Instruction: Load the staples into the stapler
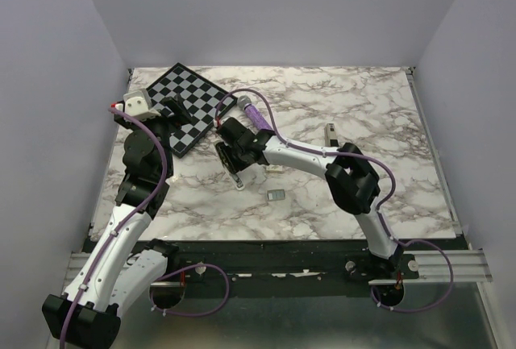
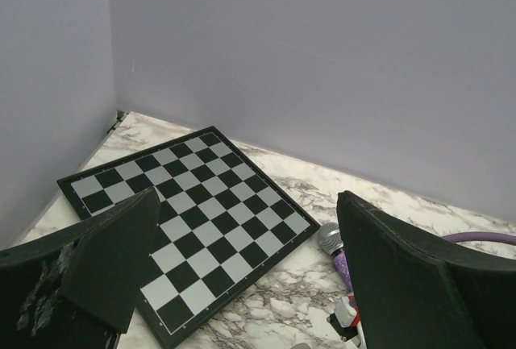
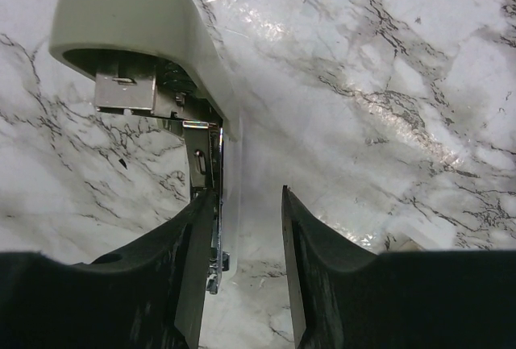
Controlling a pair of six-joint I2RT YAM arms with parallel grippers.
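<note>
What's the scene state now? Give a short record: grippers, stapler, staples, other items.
left gripper: open, empty, facing the chessboard
right gripper: open, at the stapler, one finger against its metal rail
stapler: cream, top swung open, lying on the table
staples: loose on the table, apart from the stapler, not loaded
other: purple microphone beside the chessboard
</note>
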